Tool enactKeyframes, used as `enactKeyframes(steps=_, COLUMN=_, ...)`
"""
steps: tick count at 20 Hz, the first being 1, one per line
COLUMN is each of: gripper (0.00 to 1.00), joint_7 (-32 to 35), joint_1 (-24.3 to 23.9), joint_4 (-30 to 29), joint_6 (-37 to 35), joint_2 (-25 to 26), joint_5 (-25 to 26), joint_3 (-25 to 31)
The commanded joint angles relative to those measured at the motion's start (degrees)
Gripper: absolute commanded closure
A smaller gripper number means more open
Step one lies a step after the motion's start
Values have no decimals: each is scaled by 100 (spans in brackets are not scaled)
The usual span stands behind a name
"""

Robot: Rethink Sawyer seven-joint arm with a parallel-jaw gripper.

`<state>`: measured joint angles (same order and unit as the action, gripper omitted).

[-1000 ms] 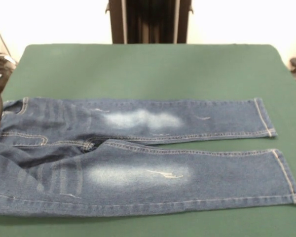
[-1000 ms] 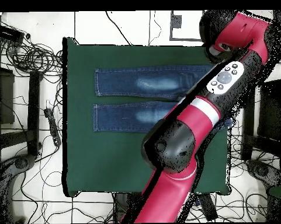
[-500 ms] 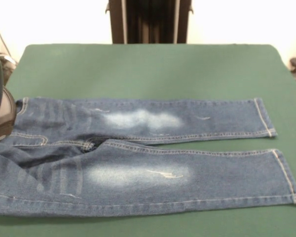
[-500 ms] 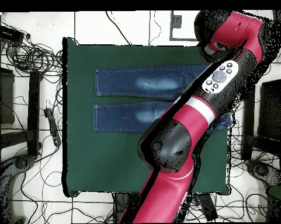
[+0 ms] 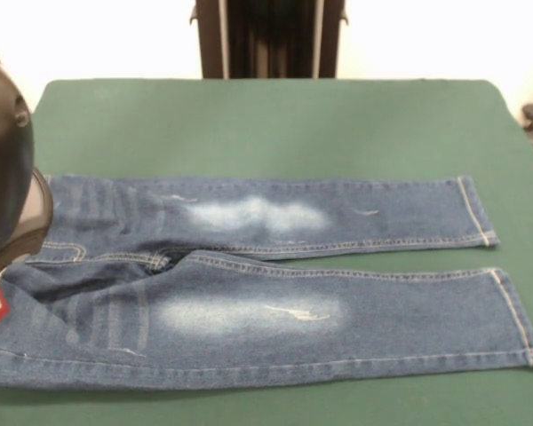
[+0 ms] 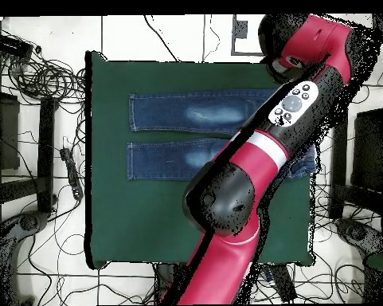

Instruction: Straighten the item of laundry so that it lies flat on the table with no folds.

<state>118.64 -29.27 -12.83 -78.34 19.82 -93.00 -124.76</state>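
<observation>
Mostly flat, jeans (image 5: 275,293) leave table (image 5: 266,124) edges clear; pincer state indiscernible.

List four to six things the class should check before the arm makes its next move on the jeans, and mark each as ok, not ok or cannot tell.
1. Both legs of the jeans lie flat and side by side: ok.
2. Cuffs unfolded, hems showing: ok.
3. Waist end smooth: not ok; creases show near the crotch, and the arm covers part of it.
4. Jeans fully on the table: cannot tell; the waist end lies at the table's edge under the arm.
5. Gripper state: cannot tell; only the arm's body shows in both views.
6. Bare table beyond the cuffs: ok.
</observation>
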Motion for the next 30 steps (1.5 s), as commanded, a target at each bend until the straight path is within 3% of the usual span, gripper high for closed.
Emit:
enactKeyframes(steps=1, gripper=100, joint_7=2006, joint_1=323, joint_4=298, joint_6=-592, joint_2=397, joint_5=-250, joint_3=-453)
enactKeyframes(steps=14, gripper=100, joint_7=2405, joint_1=407, joint_4=211, joint_6=-318, joint_2=705, joint_5=-203, joint_3=-62)
enactKeyframes(steps=30, gripper=100, joint_7=2353, joint_1=742, joint_4=-37, joint_6=-1570, joint_2=239, joint_5=218, joint_3=294)
